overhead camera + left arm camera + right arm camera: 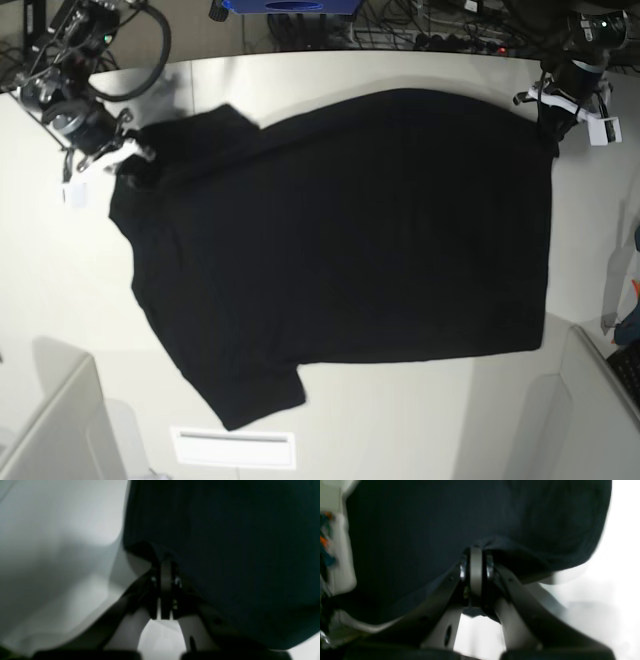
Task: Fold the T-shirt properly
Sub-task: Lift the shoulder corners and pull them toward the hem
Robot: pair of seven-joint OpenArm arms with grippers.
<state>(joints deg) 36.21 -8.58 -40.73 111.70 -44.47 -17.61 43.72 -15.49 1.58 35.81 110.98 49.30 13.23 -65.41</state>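
Observation:
The black T-shirt (pixel 340 240) is spread out with its back edge held up off the white table (pixel 60 280), plain side up, with no print showing. One sleeve points to the front right, another to the back right. My right gripper (pixel 130 160) is shut on the shirt's edge by the back-right sleeve; the right wrist view shows its tips (pixel 476 548) pinching a raised fold of the black cloth (pixel 432 517). My left gripper (pixel 548 135) is shut on the shirt's back-left corner; the left wrist view shows its tips (pixel 165 560) closed on the cloth edge (pixel 225 542).
Cables and a blue object (pixel 290 6) lie beyond the table's back edge. A white strip (pixel 233 447) sits near the front edge. Grey panels stand at the front left (pixel 50 420) and front right (pixel 590 420) corners.

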